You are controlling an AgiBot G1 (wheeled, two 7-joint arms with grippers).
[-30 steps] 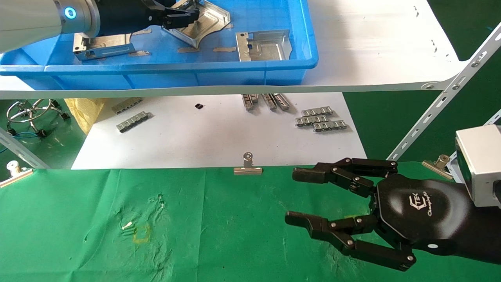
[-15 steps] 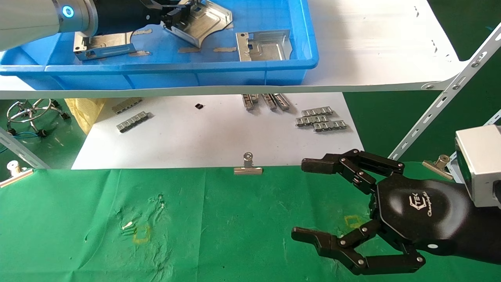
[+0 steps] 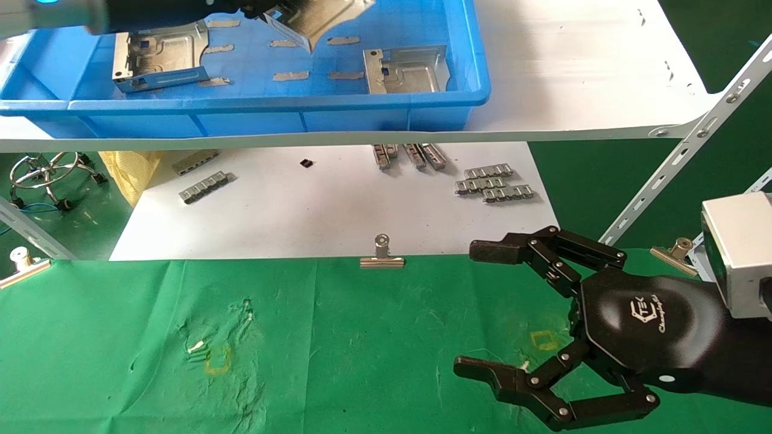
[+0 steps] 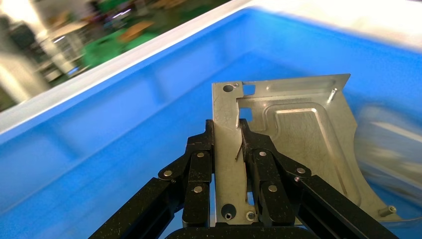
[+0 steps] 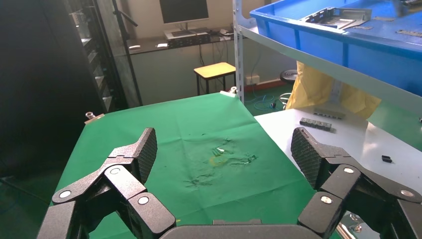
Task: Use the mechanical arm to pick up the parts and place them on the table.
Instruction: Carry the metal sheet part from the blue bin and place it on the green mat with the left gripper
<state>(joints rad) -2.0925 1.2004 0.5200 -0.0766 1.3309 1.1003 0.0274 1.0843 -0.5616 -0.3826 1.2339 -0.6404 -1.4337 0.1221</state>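
Lifted higher since half a second ago: left gripper (image 4: 226,149), fingers clamped on one part (image 4: 293,144), above the blue tray (image 3: 289,105). Two more parts (image 3: 163,57) inside, among tape strips. Right gripper (image 3: 482,313) splayed wide over the table (image 3: 332,349), white logo unreadable. Binder clip (image 3: 382,256) at cloth edge.

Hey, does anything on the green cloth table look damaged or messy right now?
Yes. The green cloth table is scuffed and puckered on its left part, with small tears and whitish bits beside a yellow square outline. The open right gripper hovers over the other side, away from that spot.
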